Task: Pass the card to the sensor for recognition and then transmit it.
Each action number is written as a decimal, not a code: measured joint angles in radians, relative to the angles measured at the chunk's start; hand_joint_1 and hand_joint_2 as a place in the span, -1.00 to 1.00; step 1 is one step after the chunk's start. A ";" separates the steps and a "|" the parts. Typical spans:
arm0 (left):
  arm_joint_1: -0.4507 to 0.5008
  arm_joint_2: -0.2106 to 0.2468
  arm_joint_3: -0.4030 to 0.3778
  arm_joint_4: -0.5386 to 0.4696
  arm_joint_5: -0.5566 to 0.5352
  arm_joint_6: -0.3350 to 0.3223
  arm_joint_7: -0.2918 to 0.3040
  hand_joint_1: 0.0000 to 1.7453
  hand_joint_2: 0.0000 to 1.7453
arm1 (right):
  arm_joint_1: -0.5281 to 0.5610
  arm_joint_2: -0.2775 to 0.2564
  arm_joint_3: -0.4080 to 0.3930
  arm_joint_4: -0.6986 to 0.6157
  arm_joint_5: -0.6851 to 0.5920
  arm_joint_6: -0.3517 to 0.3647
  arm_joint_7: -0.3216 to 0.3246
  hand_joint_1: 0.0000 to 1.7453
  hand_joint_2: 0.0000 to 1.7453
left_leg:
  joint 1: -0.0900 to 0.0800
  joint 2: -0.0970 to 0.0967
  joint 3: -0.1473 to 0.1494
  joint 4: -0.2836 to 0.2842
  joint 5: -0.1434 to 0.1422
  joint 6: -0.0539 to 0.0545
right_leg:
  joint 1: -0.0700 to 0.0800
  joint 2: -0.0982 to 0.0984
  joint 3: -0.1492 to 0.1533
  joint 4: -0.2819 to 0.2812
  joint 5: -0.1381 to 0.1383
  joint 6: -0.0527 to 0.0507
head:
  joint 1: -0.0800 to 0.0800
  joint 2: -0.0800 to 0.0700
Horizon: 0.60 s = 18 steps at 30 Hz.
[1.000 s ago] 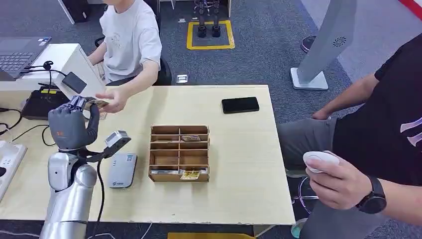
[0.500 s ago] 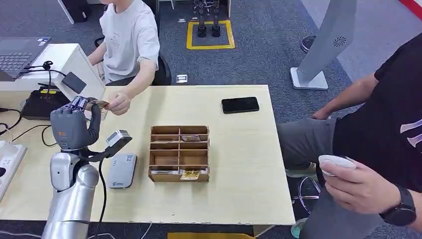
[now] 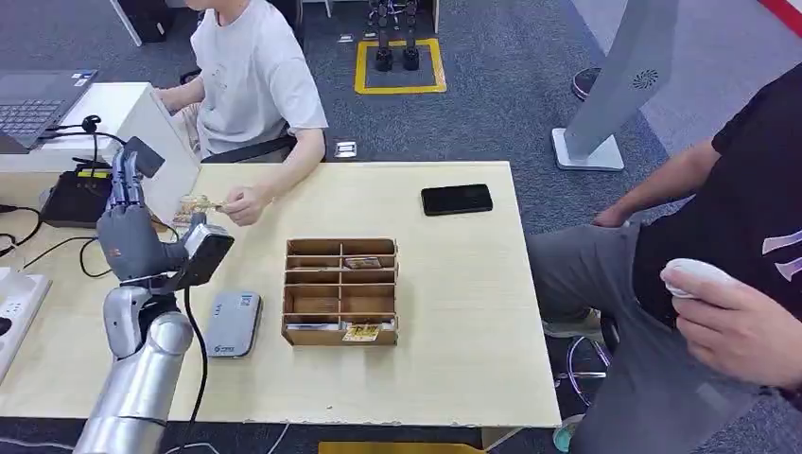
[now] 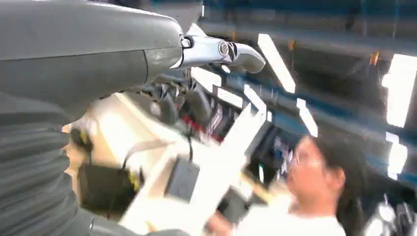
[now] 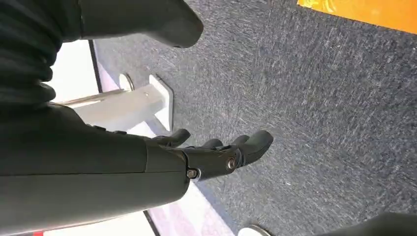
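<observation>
The card (image 3: 200, 202) is pinched in the person's hand (image 3: 244, 203), beyond the far left corner of the wooden organizer (image 3: 341, 290). The left hand (image 3: 126, 232) is raised left of the organizer with fingers extended and apart; nothing is held. The right hand (image 5: 216, 152) hangs over carpet, fingers loosely spread and empty. The card reader (image 3: 233, 323) lies just left of the organizer. A risk is judged: if the arm swings back low, the reader or its cable may be struck.
</observation>
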State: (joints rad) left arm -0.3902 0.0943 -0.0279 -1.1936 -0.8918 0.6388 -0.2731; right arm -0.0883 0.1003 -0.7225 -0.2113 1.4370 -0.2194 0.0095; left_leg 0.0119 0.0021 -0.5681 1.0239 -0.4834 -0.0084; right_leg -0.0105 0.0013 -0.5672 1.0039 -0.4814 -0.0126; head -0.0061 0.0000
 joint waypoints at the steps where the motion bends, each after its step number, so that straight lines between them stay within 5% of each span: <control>1: 0.008 0.019 -0.029 -0.005 0.015 -0.033 0.008 -1.00 1.00 | 0.003 0.000 0.000 0.000 -0.002 -0.003 -0.003 -1.00 1.00 | 0.000 0.001 0.000 0.000 0.000 0.000 | 0.000 0.001 0.000 0.000 0.000 0.000 | 0.000 0.000; 8: 0.058 0.106 -0.133 -0.088 0.038 -0.109 0.014 -1.00 1.00 | 0.013 -0.001 0.000 0.000 -0.004 -0.006 -0.006 -1.00 1.00 | 0.000 0.001 -0.001 0.000 0.000 0.000 | 0.000 0.001 -0.001 0.000 0.000 0.000 | 0.000 0.000; 13: 0.125 0.176 -0.233 -0.200 0.131 -0.369 -0.039 -1.00 1.00 | 0.022 -0.004 -0.004 0.000 -0.026 -0.008 -0.014 -1.00 1.00 | 0.000 0.001 -0.001 0.000 0.000 0.000 | 0.000 0.001 -0.001 0.000 0.000 0.000 | 0.000 0.000; 18: 0.226 0.251 -0.349 -0.346 0.171 -0.463 -0.061 -1.00 1.00 | 0.037 -0.009 -0.010 0.000 -0.033 -0.012 -0.022 -1.00 1.00 | 0.000 0.001 -0.001 0.000 -0.001 0.000 | 0.000 0.001 -0.001 0.000 -0.001 0.000 | 0.000 0.000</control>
State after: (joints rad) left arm -0.1644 0.3449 -0.3766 -1.5401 -0.7210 0.1755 -0.3342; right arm -0.0509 0.0915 -0.7328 -0.2113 1.4042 -0.2316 -0.0122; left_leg 0.0118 0.0036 -0.5690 1.0239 -0.4845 -0.0079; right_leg -0.0106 0.0027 -0.5683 1.0038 -0.4820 -0.0122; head -0.0057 0.0000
